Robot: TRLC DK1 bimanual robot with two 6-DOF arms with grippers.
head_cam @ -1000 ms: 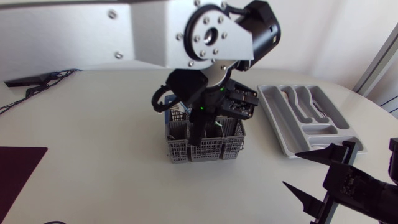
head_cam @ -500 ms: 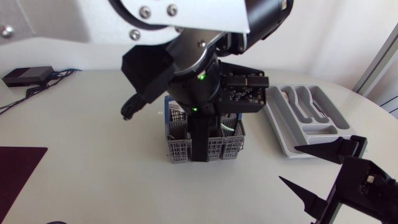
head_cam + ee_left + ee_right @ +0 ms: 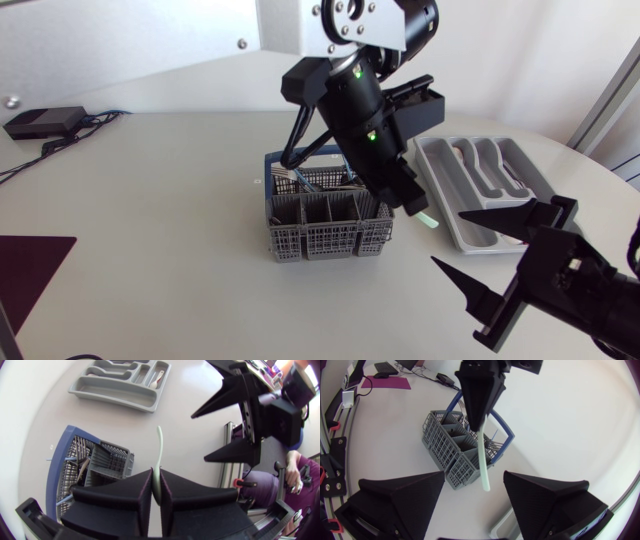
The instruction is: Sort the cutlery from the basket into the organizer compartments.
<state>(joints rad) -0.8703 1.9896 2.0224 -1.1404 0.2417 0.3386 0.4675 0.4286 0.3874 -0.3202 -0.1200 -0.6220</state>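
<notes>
One slim, pale green plastic utensil (image 3: 425,218) is pinched from both sides between the fingers of your left pincer (image 3: 410,200). The left wrist view shows its long end sticking out ahead of the fingertips. In the head view it hangs just right of centre, above the white surface (image 3: 150,220), over the gap between the grey plastic cutlery basket with a blue handle (image 3: 330,240) and the grey compartmented organizer tray (image 3: 447,185). The basket stands mid-frame with metal cutlery (image 3: 305,178) in its rear section. The organizer lies at the upper right, with a pale utensil in one of its compartments. Your right pincer (image 3: 447,238), at the lower right, is spread wide.
</notes>
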